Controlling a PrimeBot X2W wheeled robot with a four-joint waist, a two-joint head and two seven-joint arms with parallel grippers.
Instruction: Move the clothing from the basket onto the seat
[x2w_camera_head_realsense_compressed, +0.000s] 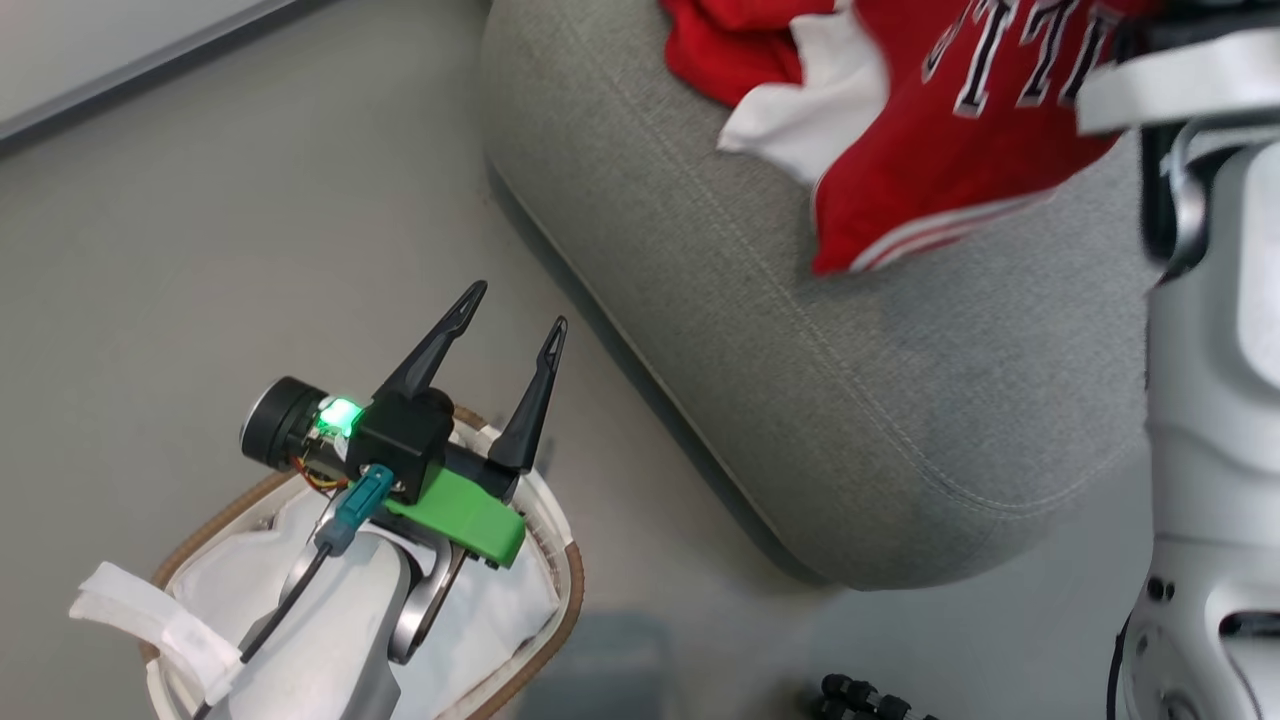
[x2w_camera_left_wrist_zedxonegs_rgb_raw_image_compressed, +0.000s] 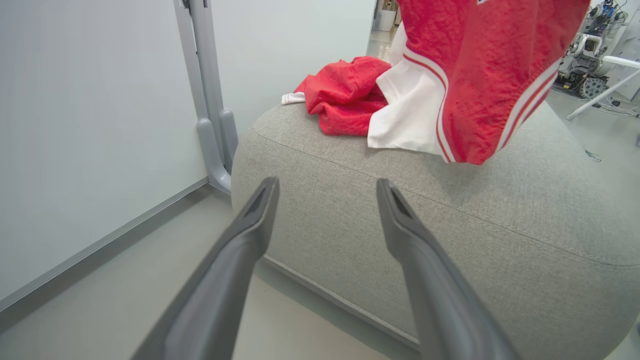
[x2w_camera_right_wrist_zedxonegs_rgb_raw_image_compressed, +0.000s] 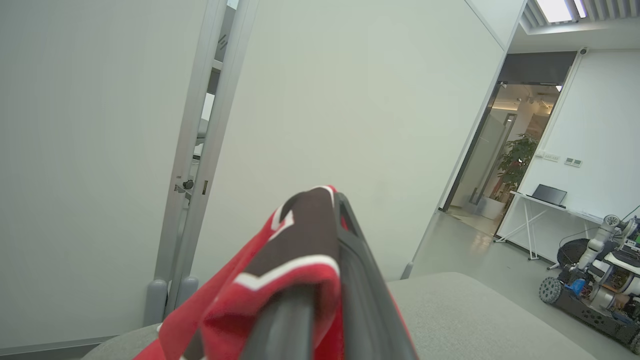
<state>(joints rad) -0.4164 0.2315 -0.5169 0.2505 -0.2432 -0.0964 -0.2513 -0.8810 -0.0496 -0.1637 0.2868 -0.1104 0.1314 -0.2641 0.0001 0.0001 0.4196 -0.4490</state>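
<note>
Left claw (x2w_camera_head_realsense_compressed: 519, 305) hovers wide open and empty over the basket (x2w_camera_head_realsense_compressed: 565, 590), where I see white liner (x2w_camera_head_realsense_compressed: 480, 610) and no red, so emptying looks done. Beyond, right claw (x2w_camera_right_wrist_zedxonegs_rgb_raw_image_compressed: 324, 197) is clamped on the jersey (x2w_camera_head_realsense_compressed: 950, 150), which hangs lengthwise, hem down, over the seat (x2w_camera_head_realsense_compressed: 800, 400), not yet released. Farthest, the shorts (x2w_camera_left_wrist_zedxonegs_rgb_raw_image_compressed: 345, 95) lie crumpled on it.

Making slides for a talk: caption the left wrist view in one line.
Open left gripper faces the grey seat, where red shorts lie crumpled and the jersey hangs above.
</note>
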